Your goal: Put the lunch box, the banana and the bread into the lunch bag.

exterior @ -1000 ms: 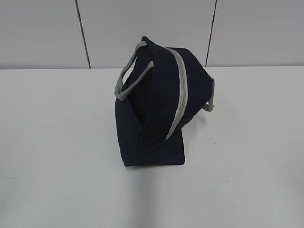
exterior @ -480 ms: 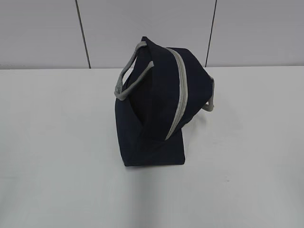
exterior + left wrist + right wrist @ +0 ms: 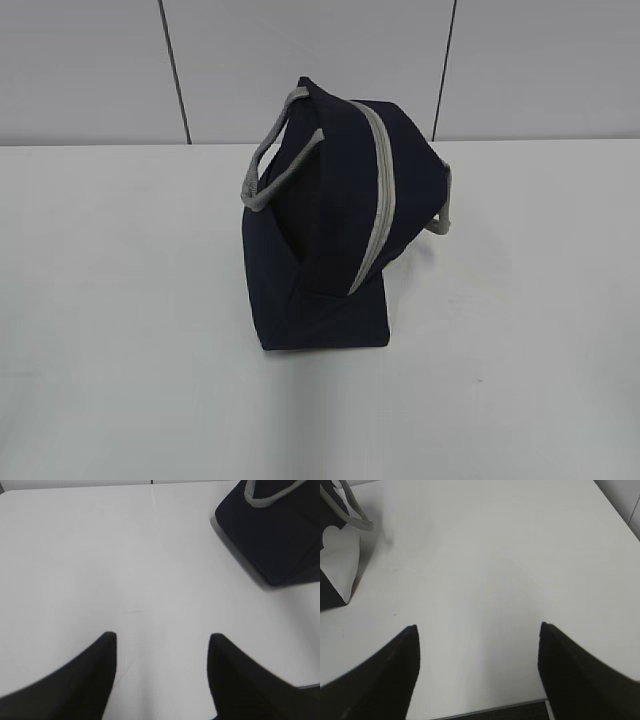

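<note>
Since the lunch bag (image 3: 330,230) stands zipped at table centre, with left gripper (image 3: 162,640) and right gripper (image 3: 477,630) both spread and empty, steady the bag's 9 o'clock side before drawing the zipper (image 3: 380,190).

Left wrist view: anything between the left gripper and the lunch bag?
Nothing. In the left wrist view, only bare white table lies between the open left gripper and the lunch bag at upper right.
</note>
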{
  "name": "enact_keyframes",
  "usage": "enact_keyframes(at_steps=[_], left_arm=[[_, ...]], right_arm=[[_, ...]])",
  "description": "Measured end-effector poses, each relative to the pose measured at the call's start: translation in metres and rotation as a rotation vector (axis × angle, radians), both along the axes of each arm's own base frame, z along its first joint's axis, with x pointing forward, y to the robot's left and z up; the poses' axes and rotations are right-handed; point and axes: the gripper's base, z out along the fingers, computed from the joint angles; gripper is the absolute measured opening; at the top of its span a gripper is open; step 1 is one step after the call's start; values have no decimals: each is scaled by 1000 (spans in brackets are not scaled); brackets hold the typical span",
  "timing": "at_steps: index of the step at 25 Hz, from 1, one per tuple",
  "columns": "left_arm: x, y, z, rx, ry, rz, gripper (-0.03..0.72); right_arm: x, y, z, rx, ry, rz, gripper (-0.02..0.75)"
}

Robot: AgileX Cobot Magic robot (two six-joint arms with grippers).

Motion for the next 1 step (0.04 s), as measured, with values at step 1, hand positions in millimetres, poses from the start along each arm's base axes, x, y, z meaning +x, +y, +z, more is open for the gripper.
enact_keyframes(at_steps=[1], left_arm=[[0,0,0,0,0,0,408]], right_arm=[[0,0,0,0,0,0,544]])
